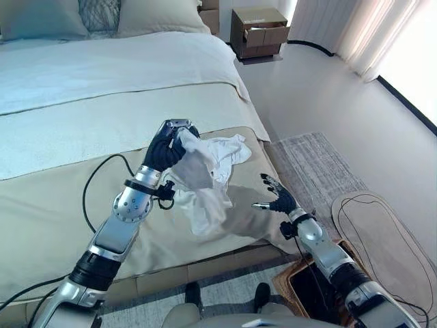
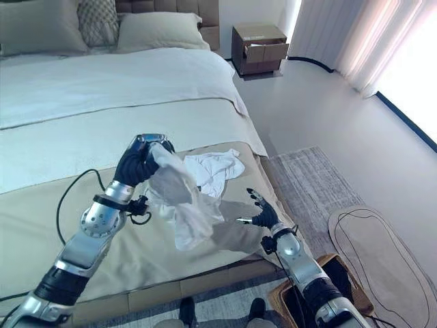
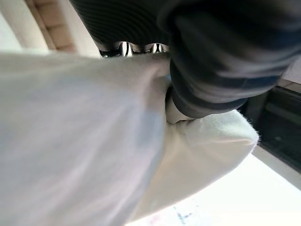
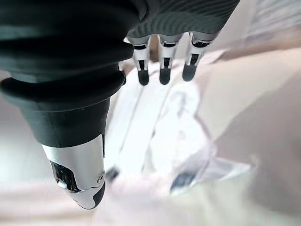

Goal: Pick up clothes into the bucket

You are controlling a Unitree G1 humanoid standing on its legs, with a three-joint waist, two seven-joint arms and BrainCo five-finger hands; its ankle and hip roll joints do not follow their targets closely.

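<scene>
My left hand (image 1: 168, 145) is shut on a white garment (image 1: 203, 179) and holds it up above the foot of the bed (image 1: 54, 205). Most of the cloth hangs below the hand, and its lower end hangs free above the beige cover. In the left wrist view the white garment (image 3: 94, 150) bunches under the curled fingers. My right hand (image 1: 278, 197) is open to the right of the hanging cloth, near the bed's corner, and touches nothing. A brown bucket (image 1: 307, 283) stands on the floor under my right arm, partly hidden.
The bed has a white sheet (image 1: 102, 75) and pillows (image 2: 160, 31) at the far end. A wooden nightstand (image 1: 258, 31) with an open drawer stands beyond. A grey rug (image 1: 321, 171) lies right of the bed. Curtains (image 1: 369, 34) hang at the far right.
</scene>
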